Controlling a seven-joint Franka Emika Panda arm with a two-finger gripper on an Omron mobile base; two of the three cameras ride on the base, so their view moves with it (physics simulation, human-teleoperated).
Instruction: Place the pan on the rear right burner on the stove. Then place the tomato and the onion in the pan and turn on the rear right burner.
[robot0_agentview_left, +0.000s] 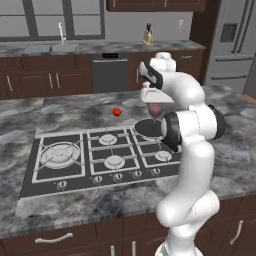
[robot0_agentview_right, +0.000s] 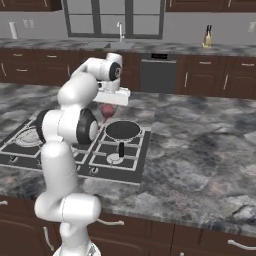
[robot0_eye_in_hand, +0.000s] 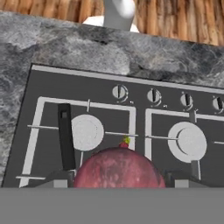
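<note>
1. the gripper (robot0_agentview_right: 106, 116) holds the onion (robot0_eye_in_hand: 118, 168) between its fingers, above the stove (robot0_agentview_left: 35, 172).
2. the pan (robot0_agentview_right: 122, 130) sits on the rear right burner, just right of the onion.
3. the tomato (robot0_agentview_left: 116, 112) lies on the counter (robot0_agentview_right: 200, 145) behind the stove.

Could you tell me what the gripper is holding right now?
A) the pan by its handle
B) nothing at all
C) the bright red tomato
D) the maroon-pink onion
D: the dull maroon-pink onion sits between the gripper fingers above the pan, while the tomato lies on the counter behind the stove.
</note>
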